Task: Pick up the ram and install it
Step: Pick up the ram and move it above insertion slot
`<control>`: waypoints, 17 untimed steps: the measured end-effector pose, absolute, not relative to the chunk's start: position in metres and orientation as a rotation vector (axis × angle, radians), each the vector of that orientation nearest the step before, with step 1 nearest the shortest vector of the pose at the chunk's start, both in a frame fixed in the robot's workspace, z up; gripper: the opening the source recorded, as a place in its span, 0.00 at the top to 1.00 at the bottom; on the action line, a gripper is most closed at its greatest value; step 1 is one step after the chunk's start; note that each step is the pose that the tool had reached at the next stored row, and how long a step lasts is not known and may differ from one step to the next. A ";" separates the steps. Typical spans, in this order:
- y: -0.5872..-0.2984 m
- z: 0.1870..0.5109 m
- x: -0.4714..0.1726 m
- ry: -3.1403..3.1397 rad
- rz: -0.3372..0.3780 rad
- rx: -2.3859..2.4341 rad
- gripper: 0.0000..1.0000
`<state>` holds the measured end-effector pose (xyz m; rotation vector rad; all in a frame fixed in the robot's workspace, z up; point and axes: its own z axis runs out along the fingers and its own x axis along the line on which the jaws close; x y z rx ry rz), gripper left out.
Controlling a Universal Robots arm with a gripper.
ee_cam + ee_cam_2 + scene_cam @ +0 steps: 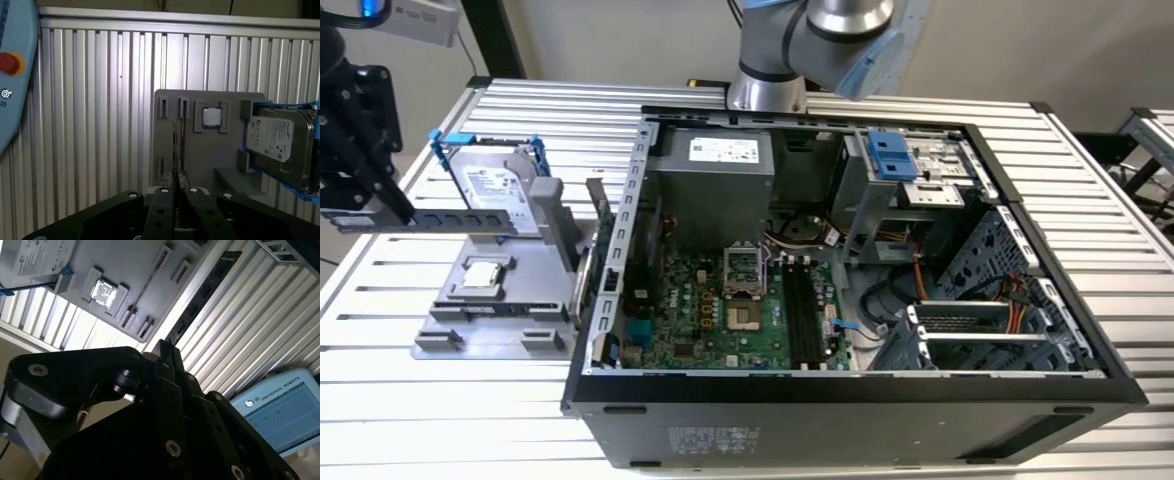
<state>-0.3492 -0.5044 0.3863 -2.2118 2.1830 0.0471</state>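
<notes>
My gripper [175, 188] [163, 347] is shut on the ram [174, 150], with the fingertips pressed together near the middle of it. In the first wrist view the ram is edge-on, a thin line running out from the fingertips over the grey holder plate [220, 150]. In the second wrist view the ram [200, 297] is a long dark stick with chips, held above the slatted table beside the holder plate [130, 270]. In the exterior view the black memory slots [807, 315] lie on the motherboard inside the open computer case [854, 395].
On the holder plate [480, 325] sit a small silver processor chip [483, 275] [211, 116] and a silver hard drive in a blue frame [487, 190] [277, 142]. A teach pendant [15, 75] [280, 410] hangs near the gripper. A black rig [354, 130] stands at the exterior view's left.
</notes>
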 end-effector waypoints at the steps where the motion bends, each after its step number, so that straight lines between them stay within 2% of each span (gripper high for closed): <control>1: -0.504 0.386 -0.348 2.183 0.047 -2.212 1.00; 17: -0.504 0.387 -0.334 2.183 0.047 -2.212 1.00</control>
